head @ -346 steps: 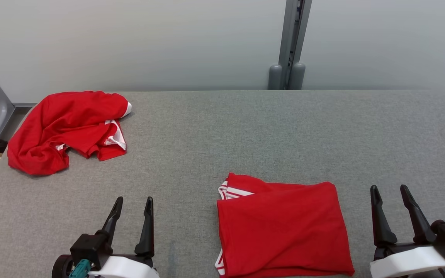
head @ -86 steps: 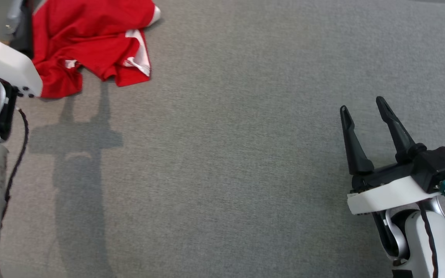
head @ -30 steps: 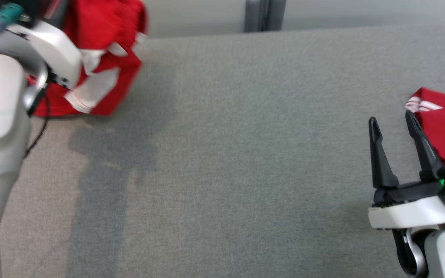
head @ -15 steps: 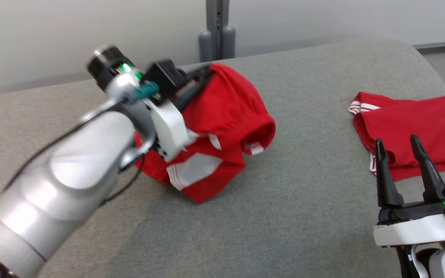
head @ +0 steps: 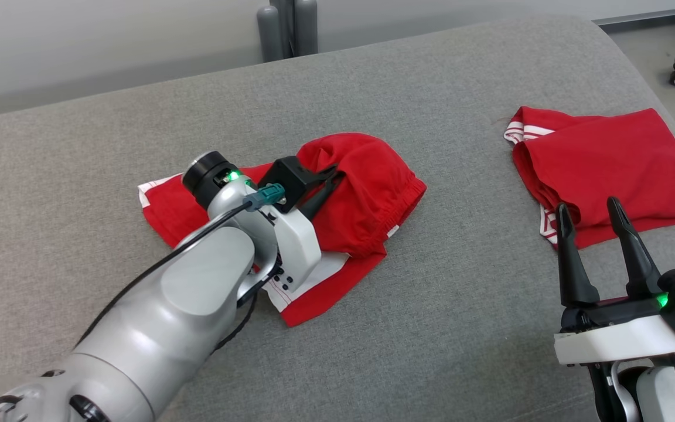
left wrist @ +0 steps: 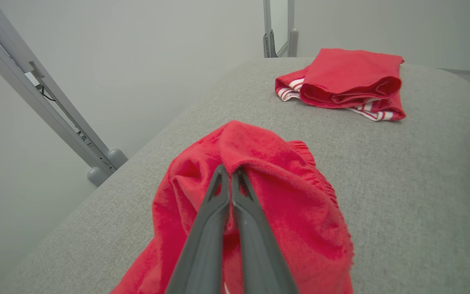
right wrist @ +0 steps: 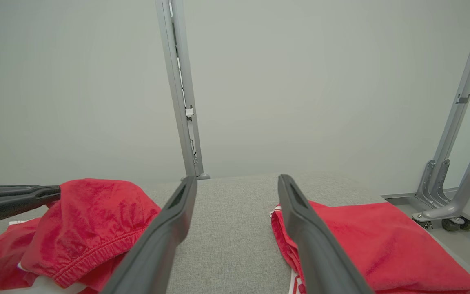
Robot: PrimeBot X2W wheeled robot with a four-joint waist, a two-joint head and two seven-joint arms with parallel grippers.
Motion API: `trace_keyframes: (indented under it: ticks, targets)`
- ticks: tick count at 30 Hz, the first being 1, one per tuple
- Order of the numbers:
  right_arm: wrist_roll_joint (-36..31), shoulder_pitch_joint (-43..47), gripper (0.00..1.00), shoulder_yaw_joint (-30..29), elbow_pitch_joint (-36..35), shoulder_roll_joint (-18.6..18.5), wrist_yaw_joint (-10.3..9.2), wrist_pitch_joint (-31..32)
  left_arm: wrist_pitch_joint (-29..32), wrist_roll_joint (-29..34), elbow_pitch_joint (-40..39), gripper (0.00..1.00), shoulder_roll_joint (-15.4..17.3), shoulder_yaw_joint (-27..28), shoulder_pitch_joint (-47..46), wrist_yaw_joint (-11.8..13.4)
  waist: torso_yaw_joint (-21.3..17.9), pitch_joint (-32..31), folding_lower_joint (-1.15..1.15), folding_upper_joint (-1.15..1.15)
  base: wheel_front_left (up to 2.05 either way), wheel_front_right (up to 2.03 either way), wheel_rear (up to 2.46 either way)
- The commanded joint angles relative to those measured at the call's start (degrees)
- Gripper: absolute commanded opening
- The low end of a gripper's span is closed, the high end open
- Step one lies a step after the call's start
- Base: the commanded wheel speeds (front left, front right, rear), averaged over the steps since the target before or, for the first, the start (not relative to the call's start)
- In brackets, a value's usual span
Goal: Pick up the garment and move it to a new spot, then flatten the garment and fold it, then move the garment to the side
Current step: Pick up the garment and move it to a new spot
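- Reaching in from the lower left of the head view, the pale left arm (head: 185, 305) stretches diagonally toward the middle of the frame. Its wrist is bent and its left gripper (head: 333, 174) is pinched tight on a fold of the red garment (head: 372, 193).
- The garment lies crumpled at the centre of the grey padded table (head: 460, 305). The pinched fold is drawn up into a peak, and white-trimmed edges spread flat beneath the wrist.
- In the left wrist view, the two dark fingers (left wrist: 214, 212) meet at mid-frame, with red cloth draped over their tips.
- At the lower right of the head view, the right gripper (head: 587, 206) points up the frame. Its fingers are spread wide with nothing between them, and its tips show against the near edge of the folded garment (head: 601, 158).
- That folded garment, red with white stripes, rests at the upper right near the table's rounded end, well apart from the crumpled one.
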Motion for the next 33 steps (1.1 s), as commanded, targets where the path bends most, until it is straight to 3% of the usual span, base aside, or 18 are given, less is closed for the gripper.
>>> trace_keyframes:
  ticks: [1, 2, 12, 33]
  targets:
    - [0.13, -0.61, 1.00, -0.11, 0.48, -0.25, 0.01, -0.58, -0.38, -0.13, 1.09, 0.49, -0.41, 0.58, 0.45, 0.39, 0.20, -0.16, 0.00, 0.00, 0.00, 0.00, 0.00]
    - [0.10, -0.55, 1.00, -0.22, 0.70, -0.25, 0.01, -0.70, -0.42, -0.10, 1.78, 0.99, -0.90, 0.86, 0.55, 0.43, 0.41, -0.33, 0.00, 0.00, 0.00, 0.00, 0.00]
    - [-0.53, 0.64, 1.00, -0.67, 2.23, -0.26, 0.01, -0.85, -0.42, -0.54, -0.42, 1.00, -2.76, 7.94, 4.31, 1.79, 4.38, -3.99, 0.00, 0.00, 0.00, 0.00, 0.00]
    - [-1.51, 7.47, 1.00, -2.91, 2.98, -0.26, 0.01, 0.18, -0.43, 6.49, -22.84, 1.00, 1.49, 32.09, 34.48, 13.92, 13.75, -12.13, 0.00, 0.00, 0.00, 0.00, 0.00]
